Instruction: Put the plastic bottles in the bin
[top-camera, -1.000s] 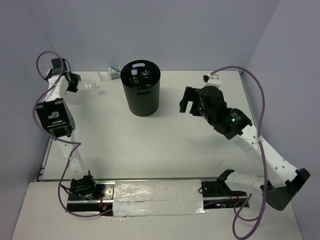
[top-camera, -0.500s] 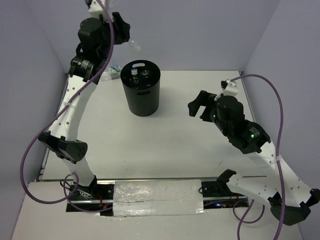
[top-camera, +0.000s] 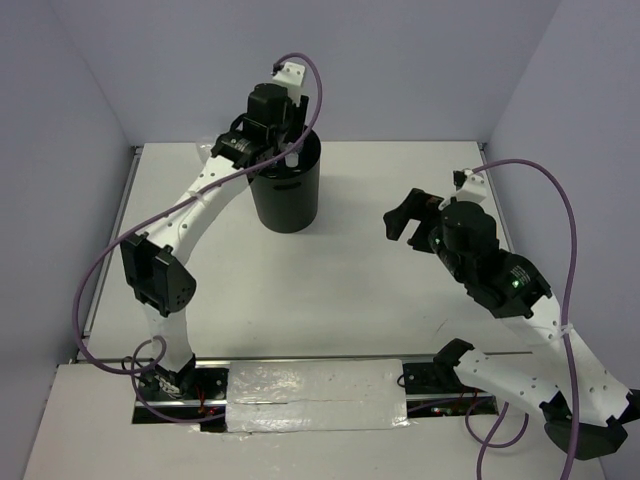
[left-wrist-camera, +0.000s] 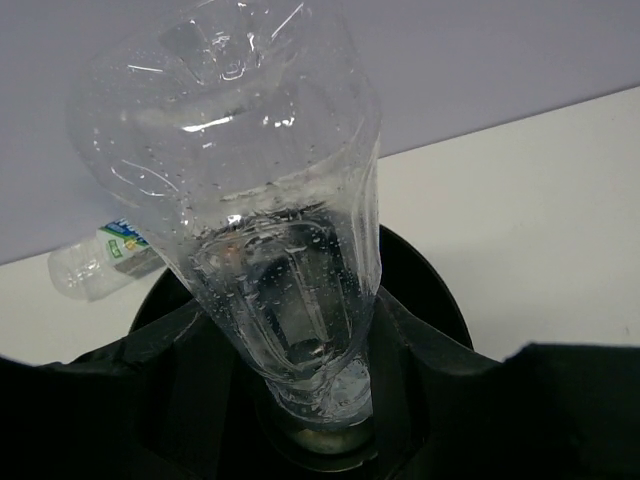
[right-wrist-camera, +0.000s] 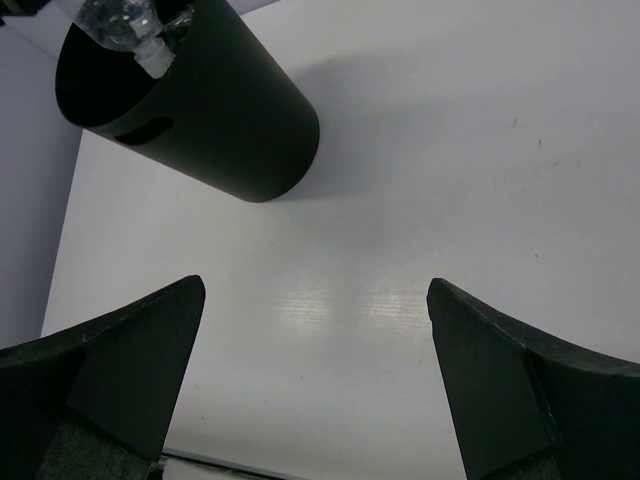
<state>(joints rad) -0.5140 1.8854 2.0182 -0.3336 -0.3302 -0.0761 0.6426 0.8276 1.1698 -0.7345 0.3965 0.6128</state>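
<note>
The table (top-camera: 350, 290) is matte white and flat. On its far half stands the bin (top-camera: 285, 200), a black, smooth, slightly tapered plastic drum with an oval slot under the rim.

The left gripper (left-wrist-camera: 310, 400) hangs over the bin's mouth, fingers clamped on a bottle (left-wrist-camera: 260, 200). The bottle is clear, thin, crinkled and beaded with droplets, its pale cap (right-wrist-camera: 150, 55) pointing down inside the rim. The right gripper (right-wrist-camera: 315, 288) hovers over bare table to the right of the bin, fingers spread wide, holding nothing.

A labelled bottle (left-wrist-camera: 100, 265) lies on its side on the table to the left of the bin.

Risks, as I judge them:
- The bottle sits with its cap near the rim's front side, not over the centre. Dropped there, its body could catch the edge and tip out.
- Wet, slick plastic may slip early.
- The bin looks light, so a brushing arm could shove or topple it, above all when reaching beside it for the labelled bottle.
</note>
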